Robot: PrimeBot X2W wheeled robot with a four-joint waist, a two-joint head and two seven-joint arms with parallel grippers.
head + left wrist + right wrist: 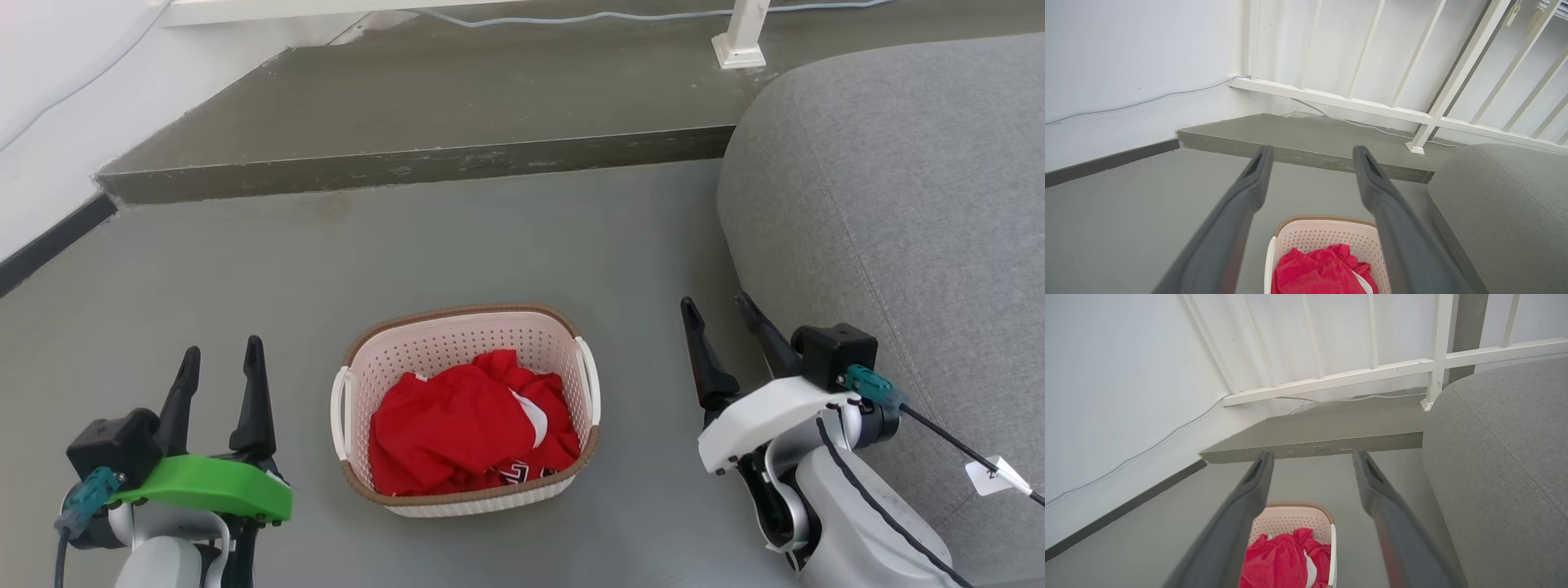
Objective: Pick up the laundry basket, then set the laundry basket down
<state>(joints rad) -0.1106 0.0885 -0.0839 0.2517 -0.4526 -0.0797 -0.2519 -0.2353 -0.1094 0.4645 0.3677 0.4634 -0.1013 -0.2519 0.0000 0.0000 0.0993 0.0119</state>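
Grey floor runs back to a low raised step, with a white wall on the left and a white railing behind the step. A grey sofa fills the floor's right side. The laundry basket stands upright on the floor in front of the step, left of the sofa and apart from it, with a crumpled red garment inside. The left gripper hangs to the basket's left and the right gripper to its right, beside the sofa. Both have their fingers spread and grasp nothing, and neither touches the basket's white side handles.
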